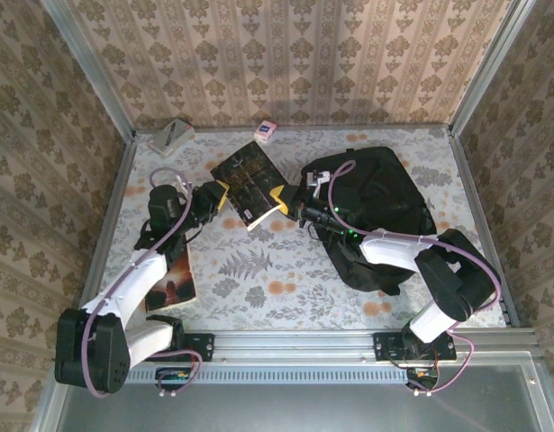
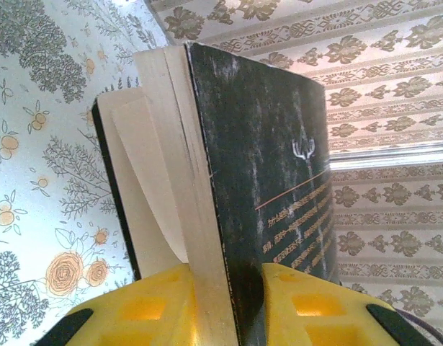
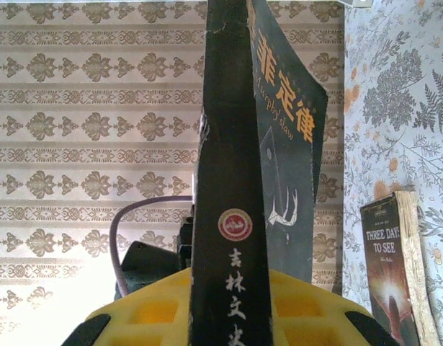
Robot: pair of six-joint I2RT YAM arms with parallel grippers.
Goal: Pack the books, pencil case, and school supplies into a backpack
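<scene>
Left end effector (image 2: 225, 281) gripped the page edge of the black paperback (image 1: 249, 184) while the right end effector (image 3: 232, 285) clamped its spine, sharing it above the table (image 1: 258, 288) beside the backpack (image 1: 385, 207), seemingly for a handover.

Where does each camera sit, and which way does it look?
Top external: above and behind the bases, looking down on the table; both arms show, left gripper and right gripper gripping the black book from opposite sides, beside the backpack.
Left wrist: looks along its yellow fingers at the book's page edge and cover.
Right wrist: looks along its yellow fingers at the book's spine; Three Days to See lies beyond.
Shared: all three see the black book.
</scene>
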